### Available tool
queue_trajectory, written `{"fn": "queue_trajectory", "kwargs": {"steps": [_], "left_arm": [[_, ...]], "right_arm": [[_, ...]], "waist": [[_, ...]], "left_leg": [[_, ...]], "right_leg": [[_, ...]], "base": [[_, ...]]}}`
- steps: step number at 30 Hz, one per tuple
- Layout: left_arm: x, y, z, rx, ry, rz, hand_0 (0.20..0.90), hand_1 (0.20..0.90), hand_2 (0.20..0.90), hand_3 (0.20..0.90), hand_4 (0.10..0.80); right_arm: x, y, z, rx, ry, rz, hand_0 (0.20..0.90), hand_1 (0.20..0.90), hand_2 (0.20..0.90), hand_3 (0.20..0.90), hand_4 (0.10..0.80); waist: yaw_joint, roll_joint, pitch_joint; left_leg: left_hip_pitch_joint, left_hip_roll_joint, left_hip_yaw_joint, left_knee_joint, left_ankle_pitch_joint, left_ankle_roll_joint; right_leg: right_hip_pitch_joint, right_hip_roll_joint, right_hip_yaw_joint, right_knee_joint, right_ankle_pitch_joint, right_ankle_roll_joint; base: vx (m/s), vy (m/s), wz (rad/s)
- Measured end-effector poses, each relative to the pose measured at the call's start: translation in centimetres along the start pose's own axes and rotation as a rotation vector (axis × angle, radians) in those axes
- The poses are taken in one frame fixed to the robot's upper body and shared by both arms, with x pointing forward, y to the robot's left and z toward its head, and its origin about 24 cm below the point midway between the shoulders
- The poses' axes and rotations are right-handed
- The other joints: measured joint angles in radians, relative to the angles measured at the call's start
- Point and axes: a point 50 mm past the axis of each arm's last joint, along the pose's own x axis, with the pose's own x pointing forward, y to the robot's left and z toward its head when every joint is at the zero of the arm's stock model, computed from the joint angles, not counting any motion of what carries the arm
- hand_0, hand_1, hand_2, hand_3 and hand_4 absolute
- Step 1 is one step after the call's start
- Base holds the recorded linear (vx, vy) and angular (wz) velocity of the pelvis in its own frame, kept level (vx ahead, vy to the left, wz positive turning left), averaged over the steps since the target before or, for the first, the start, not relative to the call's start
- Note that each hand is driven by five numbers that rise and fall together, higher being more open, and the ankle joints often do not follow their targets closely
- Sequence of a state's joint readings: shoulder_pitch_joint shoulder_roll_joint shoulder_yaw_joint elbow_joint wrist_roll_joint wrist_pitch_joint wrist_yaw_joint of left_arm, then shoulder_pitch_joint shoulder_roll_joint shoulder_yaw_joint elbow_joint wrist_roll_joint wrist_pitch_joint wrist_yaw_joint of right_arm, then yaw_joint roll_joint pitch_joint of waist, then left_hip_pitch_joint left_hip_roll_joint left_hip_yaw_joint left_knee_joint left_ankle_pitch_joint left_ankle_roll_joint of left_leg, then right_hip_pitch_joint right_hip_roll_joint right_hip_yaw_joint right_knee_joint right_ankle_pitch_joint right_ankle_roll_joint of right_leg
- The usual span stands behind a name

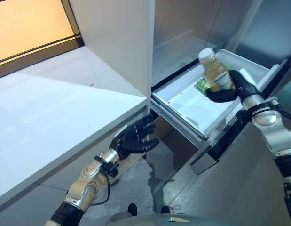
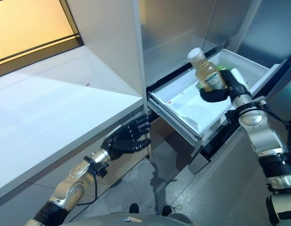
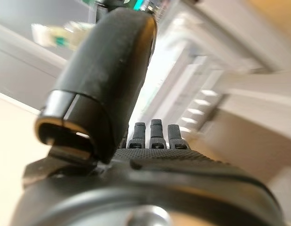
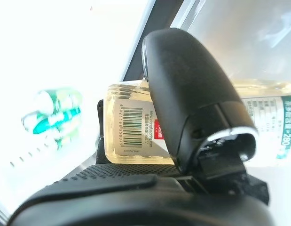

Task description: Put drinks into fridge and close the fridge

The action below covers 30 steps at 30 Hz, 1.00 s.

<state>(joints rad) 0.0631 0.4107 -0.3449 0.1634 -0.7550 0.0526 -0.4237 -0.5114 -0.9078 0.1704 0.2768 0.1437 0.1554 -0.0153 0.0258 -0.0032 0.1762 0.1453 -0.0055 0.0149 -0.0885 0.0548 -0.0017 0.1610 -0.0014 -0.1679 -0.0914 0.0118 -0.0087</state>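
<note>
1. Left eye view: the right hand (image 1: pixel 230 89) is curled round a bottle (image 1: pixel 215 70) of pale yellow drink, holding it over the drawer (image 1: pixel 183 106) of the open fridge (image 1: pixel 183 33). The bottle's long axis tilts, with the cap toward 11 o'clock and the base in the palm. A small green item (image 1: pixel 201 85) lies in the drawer just at 7 o'clock of the bottle. The left hand (image 1: pixel 133 137) hangs below the counter (image 1: pixel 60 117) edge, at 8 o'clock of the drawer, fingers spread and holding nothing.

2. Right eye view: same arrangement. The bottle is above the drawer's far half; the right hand is the nearer one by far, and the left is well apart from the bottle.

3. Left wrist view: thumb and fingers extended, nothing between them.

4. Right wrist view: thumb pressed across the bottle's label, fingers wrapped behind. Green drinks (image 4: pixel 53 115) show beyond, at 9 o'clock.

5. Judgement: the coming move is a lowering into the drawer, clear of the green item.
</note>
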Motion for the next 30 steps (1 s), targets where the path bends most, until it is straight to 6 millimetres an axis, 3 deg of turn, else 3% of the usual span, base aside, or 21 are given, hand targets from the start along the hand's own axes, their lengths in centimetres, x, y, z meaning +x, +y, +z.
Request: {"fn": "queue_trajectory", "kwargs": {"steps": [6,7,10,12,15,22,25,30], "left_arm": [[-3.0,1.2,-7.5,-0.161,0.320,0.073,0.900,0.900,0.900,0.900,0.800],[-3.8,1.8,-8.5,-0.172,0.377,0.110,0.900,0.900,0.900,0.900,0.800],[-5.2,3.1,-9.7,-0.141,0.453,0.175,0.900,0.900,0.900,0.900,0.800],[-4.9,4.1,-9.0,-0.086,0.442,0.198,0.900,0.900,0.900,0.900,0.800],[-4.4,5.3,-8.2,-0.024,0.444,0.243,0.900,0.900,0.900,0.900,0.800],[-4.0,8.2,-5.5,0.074,0.365,0.432,0.900,0.900,0.900,0.900,0.800],[-4.1,8.9,-4.5,0.087,0.331,0.471,0.900,0.900,0.900,0.900,0.800],[-2.7,9.1,-2.5,0.117,0.272,0.455,0.900,0.900,0.900,0.900,0.800]], "right_arm": [[1.9,-2.2,-2.1,0.078,0.145,-0.066,0.300,0.300,0.300,0.200,0.100],[1.9,-2.7,-3.2,0.091,0.202,-0.079,0.300,0.300,0.300,0.200,0.100],[2.0,-3.0,-4.9,0.124,0.332,-0.068,0.300,0.300,0.300,0.200,0.100],[2.2,-3.3,-5.6,0.150,0.414,-0.075,0.300,0.300,0.300,0.200,0.100],[1.7,-2.9,-7.1,0.176,0.519,-0.056,0.300,0.300,0.300,0.200,0.100],[1.0,-1.4,-9.2,0.229,0.677,-0.045,0.300,0.300,0.300,0.200,0.100],[1.4,-2.3,-8.5,0.237,0.666,-0.075,0.300,0.300,0.300,0.200,0.100],[1.3,-3.6,-8.4,0.130,0.712,-0.090,0.300,0.300,0.300,0.200,0.100]], "waist": [[0.050,0.004,0.004],[0.066,0.005,0.005],[0.098,0.006,0.011],[0.118,0.007,0.046],[0.147,0.006,0.079],[0.151,0.002,0.212],[0.137,-0.008,0.231],[0.134,-0.007,0.269]], "left_leg": [[-0.043,-0.003,-0.043,0.000,0.021,-0.003],[-0.057,-0.004,-0.057,0.000,0.029,-0.004],[-0.108,-0.005,-0.083,0.001,0.047,-0.007],[-0.150,-0.004,-0.095,0.001,0.065,-0.009],[-0.184,-0.001,-0.104,0.001,0.075,-0.013],[-0.210,0.002,-0.105,0.001,0.078,-0.016],[-0.210,0.001,-0.103,0.001,0.078,-0.016],[-0.211,0.002,-0.101,0.001,0.078,-0.016]], "right_leg": [[-0.025,-0.002,-0.043,0.000,0.000,0.000],[-0.035,-0.003,-0.059,0.000,0.000,0.000],[-0.075,-0.002,-0.087,0.000,0.003,-0.003],[-0.112,0.001,-0.098,0.000,0.013,-0.019],[-0.140,0.004,-0.108,0.000,0.022,-0.022],[-0.162,0.007,-0.115,0.001,0.024,-0.025],[-0.162,0.006,-0.115,0.001,0.024,-0.025],[-0.163,0.006,-0.116,0.001,0.024,-0.025]], "base": [[-0.001,0.002,0.24],[-0.028,-0.024,0.32],[-0.157,-0.072,0.32],[-0.145,-0.085,0.22],[-0.078,-0.096,0.10],[-0.014,-0.018,0.03],[-0.048,0.018,0.01],[-0.016,0.007,0.00]]}}
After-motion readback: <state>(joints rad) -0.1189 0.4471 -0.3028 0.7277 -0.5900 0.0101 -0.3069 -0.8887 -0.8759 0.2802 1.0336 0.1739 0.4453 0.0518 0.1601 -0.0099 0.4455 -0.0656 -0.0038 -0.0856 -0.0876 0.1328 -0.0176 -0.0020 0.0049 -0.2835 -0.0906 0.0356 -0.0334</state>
